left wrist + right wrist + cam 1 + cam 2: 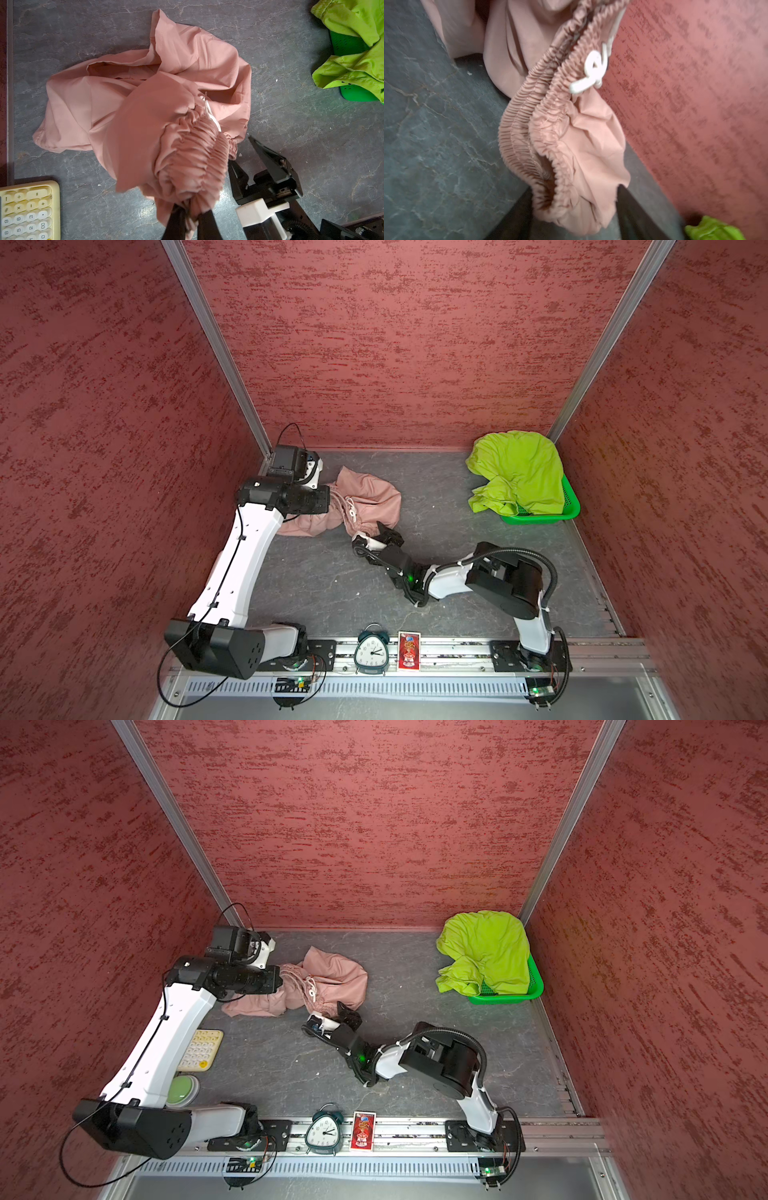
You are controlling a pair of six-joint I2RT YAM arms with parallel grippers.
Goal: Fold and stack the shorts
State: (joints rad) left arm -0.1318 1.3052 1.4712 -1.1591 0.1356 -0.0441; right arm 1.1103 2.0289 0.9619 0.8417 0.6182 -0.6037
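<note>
Starting in both top views, finds the pink shorts (365, 497) crumpled in a heap on the table (436, 572), toward the back and left of centre, not folded at all. Finds the green shorts (515, 472) well apart from them, bunched up and spilling over the rim of the basket (571, 506) in the far right corner, touched by neither arm. Places the right gripper (386, 531) at the near edge of the pink heap and the left arm (245, 564) reaching over its left side. Moving to the left wrist view, shows the left gripper (189, 209) pinched tight on the gathered waistband (193, 149), holding that part up off the table, legs trailing loose behind. Shows the right gripper (241, 151) just beside the waistband's other end, jaws partly apart, and a calculator (27, 209) lying clear of the cloth. Turning to the right wrist view, somewhat blurred, shows the waistband and its white drawstring (591, 74) hanging between the two dark fingers (637, 209), neither spread wide nor visibly biting. Judging from all this: very early in the task, with no fold made and nothing stacked. Left to do, probably: spreading the pink pair flat by its waistband, folding it, fetching the green pair from the basket, folding that, laying one on the other.
</note>
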